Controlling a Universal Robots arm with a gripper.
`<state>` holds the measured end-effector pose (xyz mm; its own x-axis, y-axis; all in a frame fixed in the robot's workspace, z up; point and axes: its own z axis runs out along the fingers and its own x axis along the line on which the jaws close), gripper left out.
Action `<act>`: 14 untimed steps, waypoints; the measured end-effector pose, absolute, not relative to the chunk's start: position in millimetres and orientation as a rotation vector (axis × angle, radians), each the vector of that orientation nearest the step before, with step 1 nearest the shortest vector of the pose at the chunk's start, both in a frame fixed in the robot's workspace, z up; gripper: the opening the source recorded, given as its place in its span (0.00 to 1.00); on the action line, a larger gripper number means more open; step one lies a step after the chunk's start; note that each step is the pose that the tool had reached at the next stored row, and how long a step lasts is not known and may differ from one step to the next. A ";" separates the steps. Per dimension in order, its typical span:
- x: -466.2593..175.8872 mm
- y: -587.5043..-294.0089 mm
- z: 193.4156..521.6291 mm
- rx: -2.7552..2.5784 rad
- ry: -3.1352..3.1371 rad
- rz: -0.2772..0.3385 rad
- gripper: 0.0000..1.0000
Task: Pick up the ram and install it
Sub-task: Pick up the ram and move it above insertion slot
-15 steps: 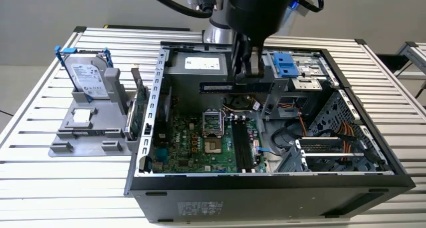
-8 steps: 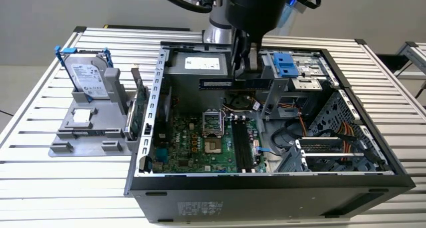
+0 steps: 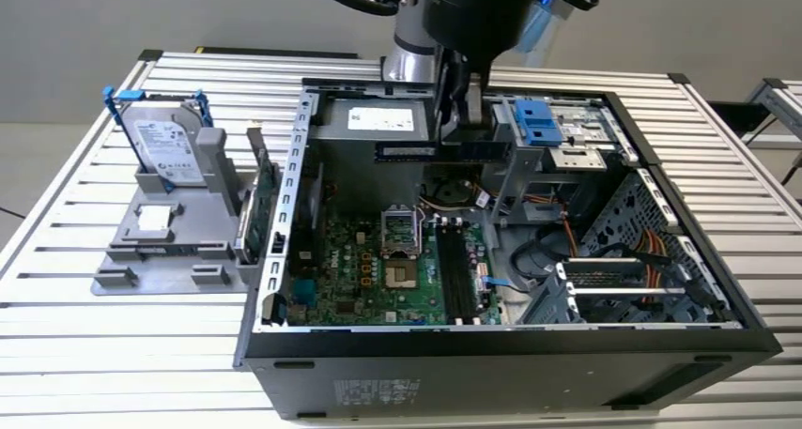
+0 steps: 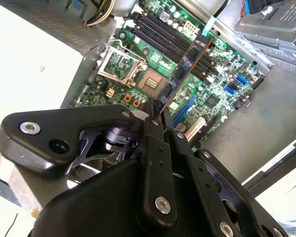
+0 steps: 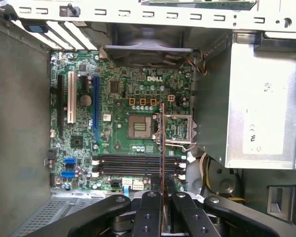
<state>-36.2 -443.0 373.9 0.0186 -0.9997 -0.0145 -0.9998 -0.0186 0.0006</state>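
One arm is over the open computer case, and its one gripper is clamped on the ram. Both wrist views show the black fingers pinched together with the stick coming out between them.

There's one ram: a dark blue stick with black chips and a coppery edge. It is edge-on in the first wrist view and laid out along its length in the second. In the exterior view it is a narrow blue strip just under the gripper, up at the level of the case rim.

It hangs above the one green motherboard, clear of the board and not yet seated. I count four black memory slots packed side by side. In the first wrist view the ram's edge runs across them, passing beside the single processor socket.

Also on the board are three small orange-ringed parts in a row, one long blue slot, one white slot and two blue connectors. One silver power supply box sits next to the board.

Out on the slatted table, toward the exterior view's left, stands one grey holder. It carries one hard drive with blue rails and one green card on edge.
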 end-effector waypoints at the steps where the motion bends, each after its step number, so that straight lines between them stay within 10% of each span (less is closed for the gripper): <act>1: -36.2 -442.0 373.9 -2.235 2.194 0.017 0.00; 14: -36.2 -430.0 373.7 -2.255 2.174 0.017 0.00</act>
